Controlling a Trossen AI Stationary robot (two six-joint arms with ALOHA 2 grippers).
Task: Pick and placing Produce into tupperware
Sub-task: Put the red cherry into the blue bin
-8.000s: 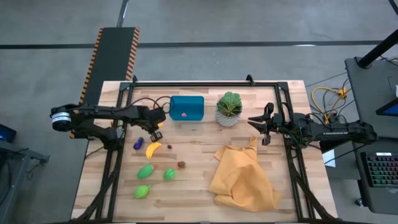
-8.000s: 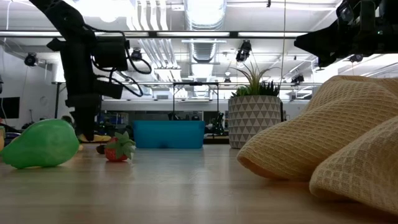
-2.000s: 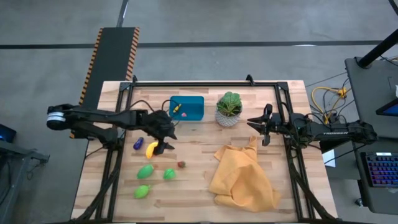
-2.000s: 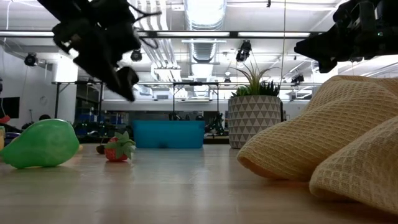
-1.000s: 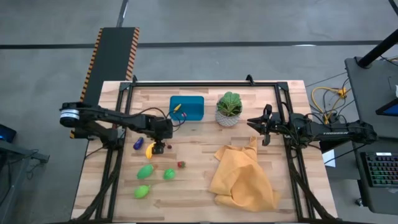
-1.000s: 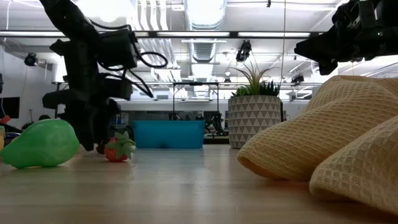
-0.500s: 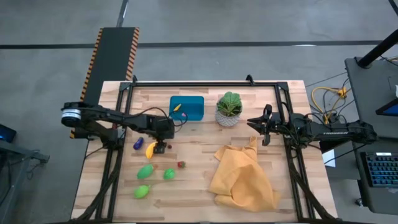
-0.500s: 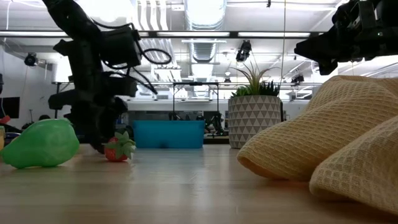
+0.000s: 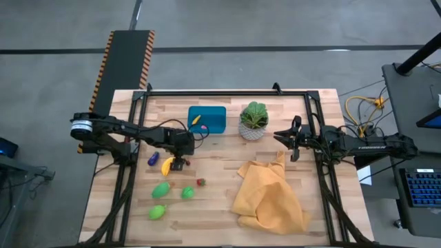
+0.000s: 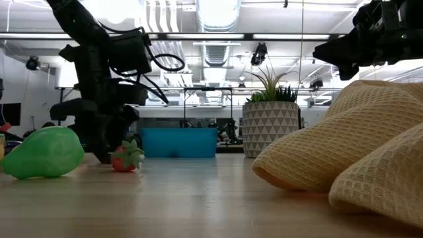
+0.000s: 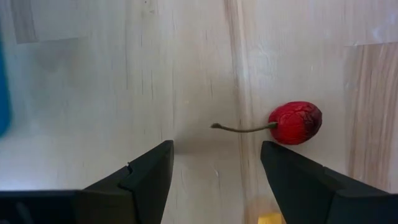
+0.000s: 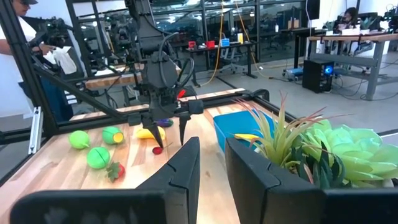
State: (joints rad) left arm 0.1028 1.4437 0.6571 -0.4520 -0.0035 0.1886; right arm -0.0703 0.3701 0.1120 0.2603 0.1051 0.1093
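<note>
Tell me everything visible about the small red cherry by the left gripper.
The cherry is a small, round, glossy red toy fruit with a darker patch at one end and a thin brownish stem sticking out sideways. It lies loose on the pale wooden table, on its side. The left gripper hangs just above it with fingers open; the cherry sits beyond one fingertip, not between them, and nothing touches it. A yellow piece shows nearby.

Grey floor (image 9: 275, 27) — lab desks (image 12: 348, 37)
</note>
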